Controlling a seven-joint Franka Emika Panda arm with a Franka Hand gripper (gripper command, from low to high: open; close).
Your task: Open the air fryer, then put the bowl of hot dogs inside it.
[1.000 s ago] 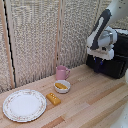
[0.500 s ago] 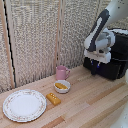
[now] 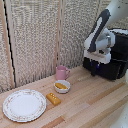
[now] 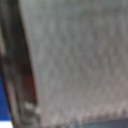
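Observation:
The black air fryer [image 3: 118, 47] stands at the exterior view's right, and its drawer front [image 3: 114, 69] sits slightly forward of the body. My gripper [image 3: 94, 65] hangs at the drawer's front, its dark fingers closed around the short black handle [image 3: 93, 72]. The white bowl [image 3: 62, 87] holding yellow-orange hot dogs [image 3: 61, 85] rests on the wooden table [image 3: 95, 105], well to the exterior view's left of the gripper. The wrist view is a blur of grey textured surface [image 4: 75, 60] with a blue fingertip [image 4: 4, 100] at its edge.
A pink mug [image 3: 61, 73] stands just behind the bowl. An orange-yellow block [image 3: 53, 98] lies in front of it. A large patterned white plate [image 3: 24, 105] sits at the exterior view's left. A woven screen [image 3: 40, 35] backs the table.
The arm has shifted a little toward the exterior view's left, and the fryer's drawer front has come out with it. Bowl, mug and plate have not moved.

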